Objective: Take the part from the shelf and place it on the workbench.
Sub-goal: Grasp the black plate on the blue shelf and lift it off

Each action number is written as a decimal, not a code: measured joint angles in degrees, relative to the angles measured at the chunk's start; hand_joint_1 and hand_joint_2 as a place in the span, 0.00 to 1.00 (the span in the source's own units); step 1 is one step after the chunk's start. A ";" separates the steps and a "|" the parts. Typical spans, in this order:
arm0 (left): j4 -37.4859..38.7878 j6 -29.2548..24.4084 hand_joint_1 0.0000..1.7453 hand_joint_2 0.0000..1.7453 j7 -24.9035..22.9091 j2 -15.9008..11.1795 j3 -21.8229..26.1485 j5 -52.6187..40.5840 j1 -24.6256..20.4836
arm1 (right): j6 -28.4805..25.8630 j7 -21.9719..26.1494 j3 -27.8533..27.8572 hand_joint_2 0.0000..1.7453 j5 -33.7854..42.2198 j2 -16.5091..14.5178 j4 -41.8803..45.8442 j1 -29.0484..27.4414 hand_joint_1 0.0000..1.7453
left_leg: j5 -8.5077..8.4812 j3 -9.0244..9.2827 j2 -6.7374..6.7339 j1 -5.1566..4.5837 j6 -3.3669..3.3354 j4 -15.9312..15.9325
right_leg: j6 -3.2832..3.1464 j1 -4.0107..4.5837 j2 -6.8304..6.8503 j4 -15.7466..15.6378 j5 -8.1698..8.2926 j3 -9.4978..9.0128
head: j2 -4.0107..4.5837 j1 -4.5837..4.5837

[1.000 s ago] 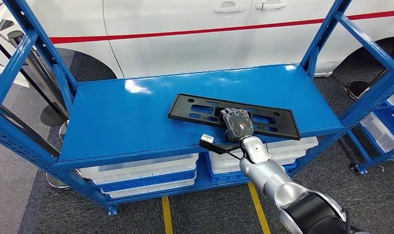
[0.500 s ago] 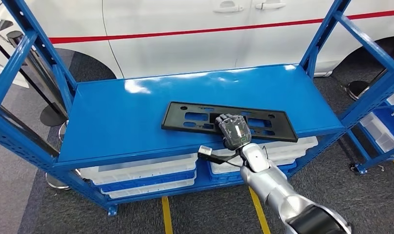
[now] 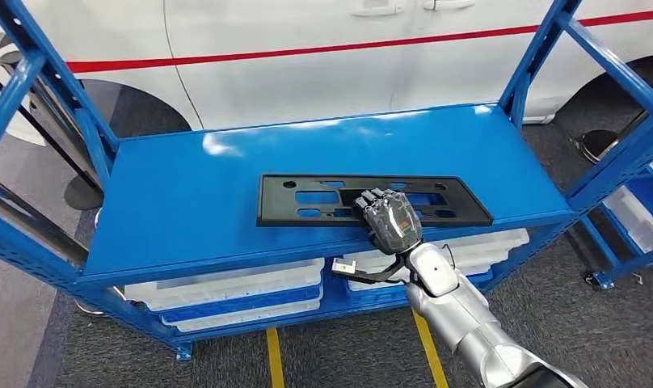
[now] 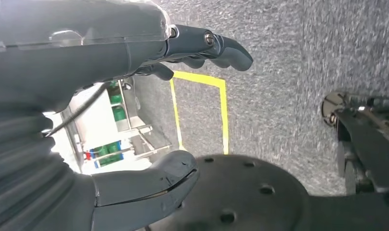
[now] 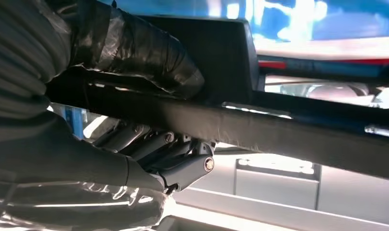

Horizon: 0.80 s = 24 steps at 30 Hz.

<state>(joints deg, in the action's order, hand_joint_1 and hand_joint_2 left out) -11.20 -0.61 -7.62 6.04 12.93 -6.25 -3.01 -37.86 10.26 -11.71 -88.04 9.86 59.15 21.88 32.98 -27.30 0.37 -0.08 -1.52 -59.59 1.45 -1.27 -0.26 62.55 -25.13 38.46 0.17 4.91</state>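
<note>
A: Why do we have the right hand [image 3: 390, 220] on the near edge of the black plastic mounting plate [image 3: 323, 199] and not out at one end?

B: The plate is long and flat, so we take it close to its middle, where it should balance in the air. The right wrist view shows the thumb [image 5: 135, 53] pressed on one face and the darker fingers [image 5: 154, 147] curled under the other, so the hand is clamped on the plate's edge.

A: And where is the plate?

B: It is held in the air above the top deck of the blue shelf [image 3: 186, 194], its long side roughly parallel to the front lip and its near edge close to that lip. We judge that a grasp from the front needs that edge within reach. The workbench is out of sight, so the carrying is yet to be done.

A: What about the left hand [image 4: 135, 96]?

B: It hangs over grey carpet [image 4: 289, 62] with a yellow floor line [image 4: 224, 113]. Its fingers are apart from the thumb and it holds nothing.

A: Let us count.

B: One plate. One shelf unit in front of us, with a second blue rack [image 3: 630, 202] at the right edge. Beneath the top deck we make out two stacks of white and blue bins [image 3: 226, 291]. One white car with a red stripe [image 3: 323, 65] stands behind.
</note>
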 joint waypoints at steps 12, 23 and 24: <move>0.01 0.00 0.00 1.00 -0.09 0.01 0.53 -0.37 -0.31 | 0.00 -0.75 -0.05 1.00 -0.68 0.33 1.85 -0.59 1.00 | 0.82 -1.40 0.05 1.14 2.16 -2.99 | -0.19 -0.95 0.44 -0.92 2.52 1.59 | 0.00 -0.03; 0.12 0.00 0.00 1.00 -0.11 0.04 0.57 -0.77 -0.39 | 0.00 -0.82 -0.16 1.00 -0.56 1.09 2.56 -0.96 1.00 | -6.35 -6.63 -0.07 -0.27 -2.05 0.21 | 1.54 -0.17 0.28 12.89 -7.44 4.76 | 0.00 0.09; 0.12 0.00 0.00 1.00 -0.12 0.04 0.57 -0.83 -0.38 | 0.00 -0.83 -0.19 1.00 -0.56 1.09 2.60 -1.03 1.00 | -6.89 -7.38 -0.07 -0.61 -2.18 0.15 | 1.10 0.20 0.27 13.23 -6.65 3.63 | 0.00 0.09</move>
<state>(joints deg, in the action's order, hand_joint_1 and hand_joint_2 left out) -11.08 -0.61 -7.74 6.08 13.51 -7.08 -3.39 -37.86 9.43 -11.90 -88.60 10.95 61.75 20.85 26.09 -34.68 0.30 -0.69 -3.69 -59.44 2.55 -1.06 0.00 75.78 -31.78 42.09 0.17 5.01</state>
